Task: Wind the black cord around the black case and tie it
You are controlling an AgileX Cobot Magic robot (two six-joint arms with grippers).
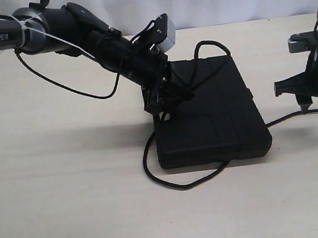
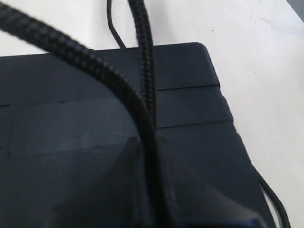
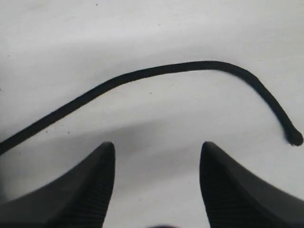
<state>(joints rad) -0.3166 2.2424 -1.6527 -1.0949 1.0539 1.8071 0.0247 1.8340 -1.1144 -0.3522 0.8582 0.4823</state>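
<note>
The black case (image 1: 221, 118) lies flat in the middle of the table. The black cord (image 1: 177, 184) loops out from under its front left corner, arcs over the far edge, and one end trails right across the table. My left gripper (image 1: 166, 102) sits over the case's left edge. In the left wrist view two braided strands of the cord (image 2: 145, 80) meet and run between its fingers, so the left gripper (image 2: 153, 190) is shut on the cord above the case (image 2: 194, 99). My right gripper (image 3: 156, 148) stands open just above the table, with the cord's knotted tip (image 3: 294, 137) lying beyond its fingers.
A thin smooth wire (image 1: 58, 84) hangs from the left arm over the table. The right gripper (image 1: 315, 102) hovers to the right of the case, near the trailing cord end (image 1: 295, 116). The pale table (image 1: 71, 208) stretches in front and to the left.
</note>
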